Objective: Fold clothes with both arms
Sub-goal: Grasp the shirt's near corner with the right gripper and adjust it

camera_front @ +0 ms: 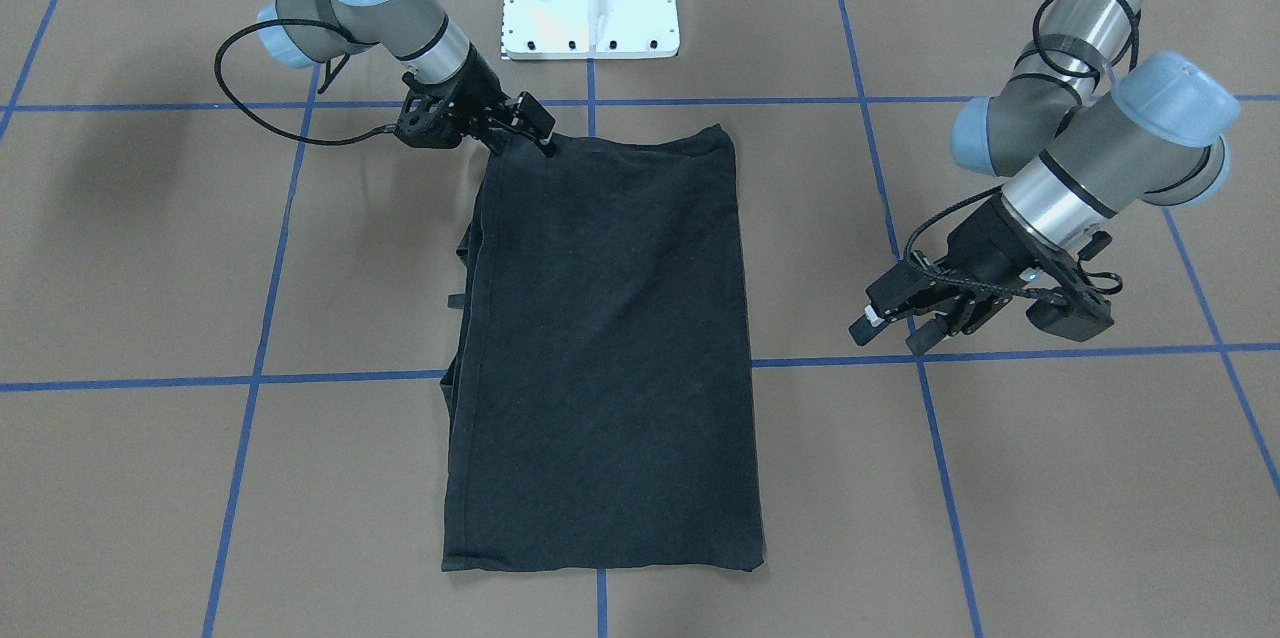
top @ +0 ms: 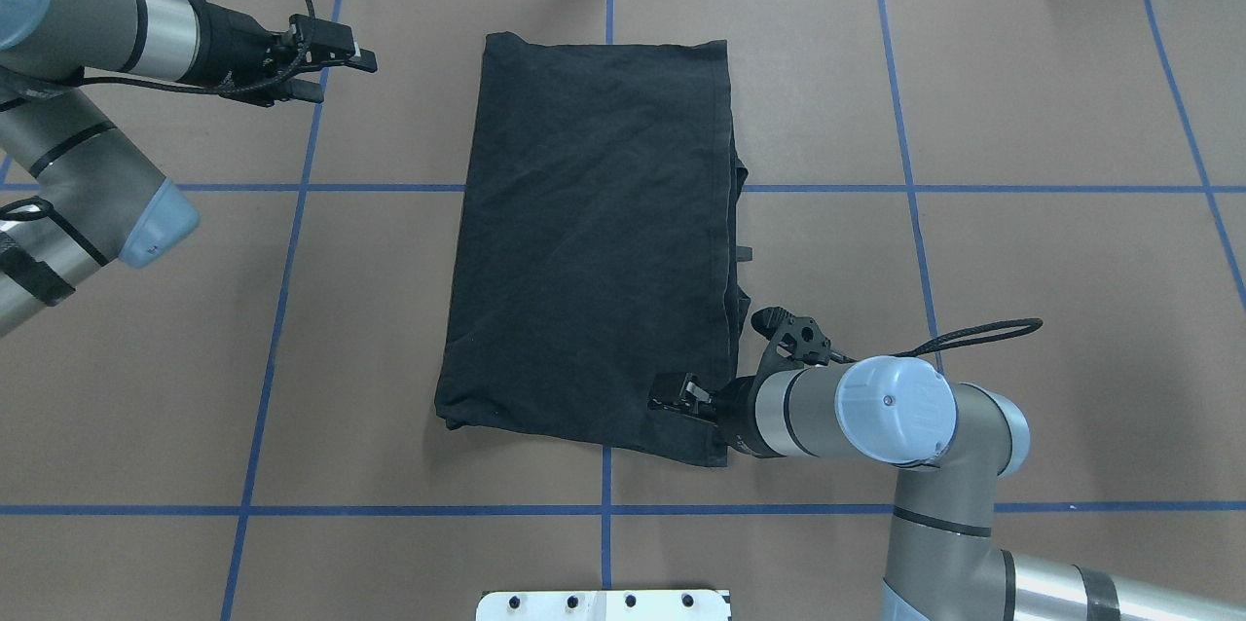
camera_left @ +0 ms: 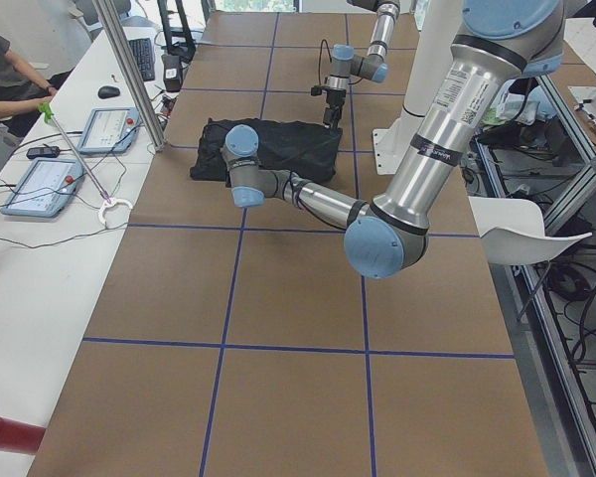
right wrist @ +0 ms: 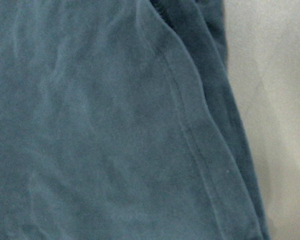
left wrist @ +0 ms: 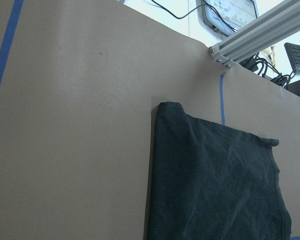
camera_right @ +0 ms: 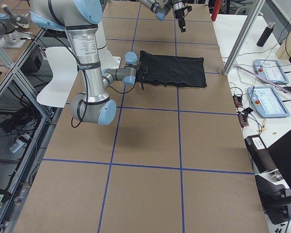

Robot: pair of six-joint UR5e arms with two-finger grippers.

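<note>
The clothes are one black T-shirt (camera_front: 600, 338) (top: 594, 232), folded into a long flat rectangle at mid-table, with layered edges along its right side in the overhead view. No logo shows. My right gripper (camera_front: 535, 130) (top: 674, 397) rests low on the shirt's near right corner. Its black fingers are open on the black cloth there. The right wrist view is filled with dark fabric (right wrist: 90, 125) and a hem. My left gripper (camera_front: 890, 330) (top: 341, 76) hangs open and empty in the air, left of the far left corner (left wrist: 170, 107).
The white bolted base plate (camera_front: 590, 8) (top: 604, 604) stands at the table's near edge. Blue tape lines cross the brown tabletop (top: 1022, 261). In the exterior left view, an aluminium post (camera_left: 129, 70), tablets (camera_left: 50, 184) and a seated person's arm (camera_left: 5, 99) are beyond the far edge.
</note>
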